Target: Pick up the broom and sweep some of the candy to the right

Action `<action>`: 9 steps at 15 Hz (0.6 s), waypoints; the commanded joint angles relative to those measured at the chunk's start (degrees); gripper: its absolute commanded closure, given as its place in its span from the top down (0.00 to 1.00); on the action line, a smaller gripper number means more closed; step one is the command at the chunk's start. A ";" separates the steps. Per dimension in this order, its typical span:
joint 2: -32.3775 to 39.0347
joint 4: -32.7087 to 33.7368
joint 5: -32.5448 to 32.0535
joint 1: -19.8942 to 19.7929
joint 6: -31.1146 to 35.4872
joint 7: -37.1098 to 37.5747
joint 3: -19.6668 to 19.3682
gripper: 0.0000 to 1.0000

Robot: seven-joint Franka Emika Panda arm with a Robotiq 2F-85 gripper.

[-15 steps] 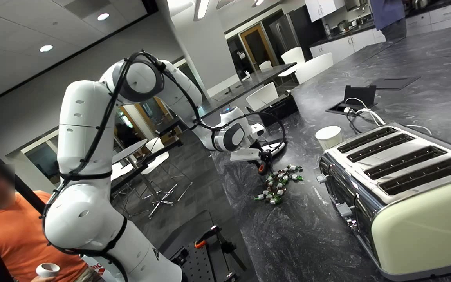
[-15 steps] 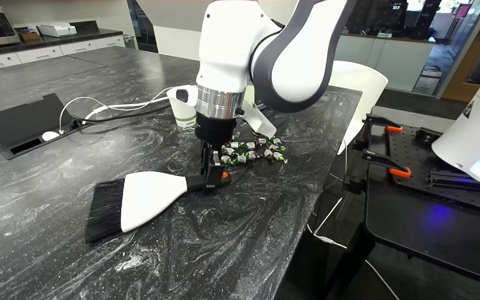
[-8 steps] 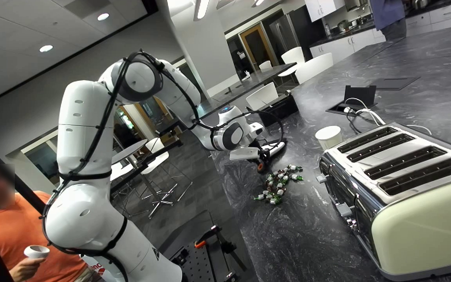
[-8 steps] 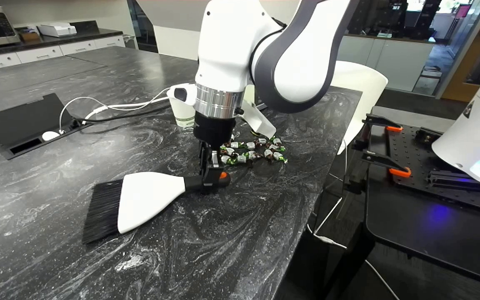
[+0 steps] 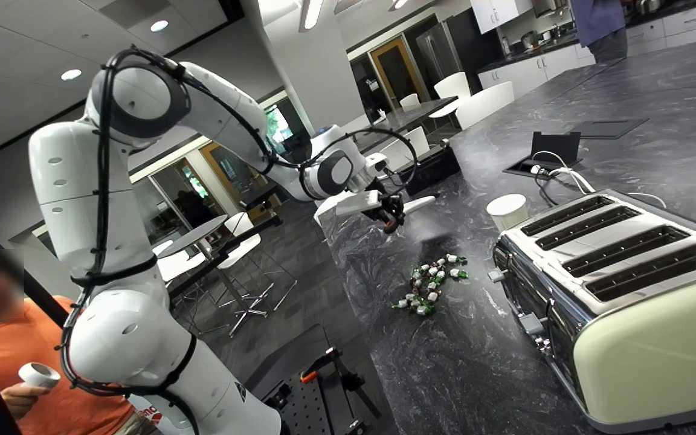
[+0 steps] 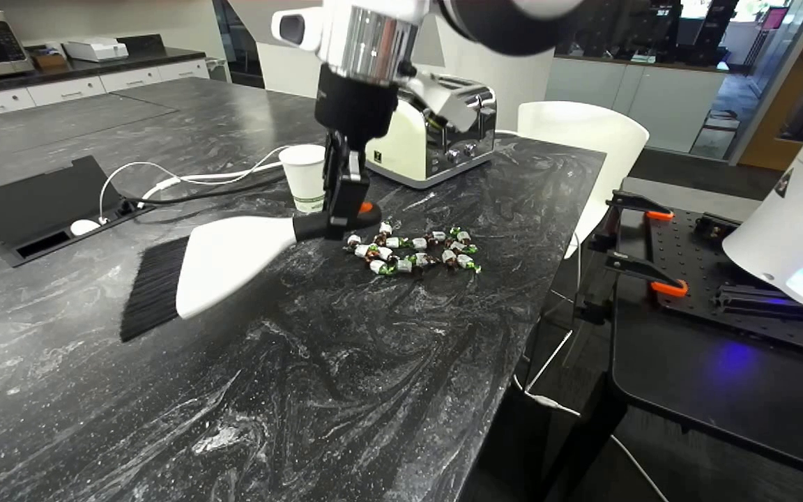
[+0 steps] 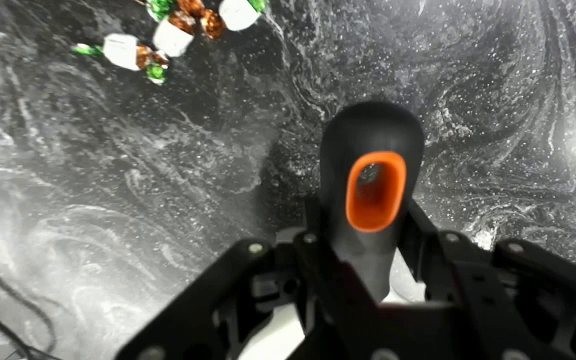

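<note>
Above the dark marbled bench point(image 6: 346, 404) before us, a black claw point(image 6: 339, 224) gripped a white, black-bristled plastic broom point(image 6: 231, 261) by its handle point(image 7: 373, 125), apart from green-and-white wrapped candy point(image 6: 419, 244); sweeping drag risked twisting that hold.

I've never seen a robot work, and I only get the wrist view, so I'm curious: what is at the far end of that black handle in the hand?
Observer: Black bristles; in an exterior view it is plainly a broom.
Visitor: Is it lying on the table?
Observer: It looks held clear: in an exterior view a separate dark patch, probably its shadow, lies below.
Visitor: Is the candy at my top edge all of it?
Observer: No, both exterior views show more pieces, lying in a loose cluster on the table.
</note>
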 commanded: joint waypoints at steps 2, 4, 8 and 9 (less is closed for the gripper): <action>-13.07 -3.33 2.46 -3.07 -14.41 0.00 0.57 0.14; -16.63 -2.58 3.37 -3.60 -21.13 -0.70 0.11 0.14; -20.37 -0.19 3.36 -3.76 -31.38 -0.70 -0.89 0.14; -18.08 -0.69 2.44 -3.34 -27.66 -0.12 -0.83 0.14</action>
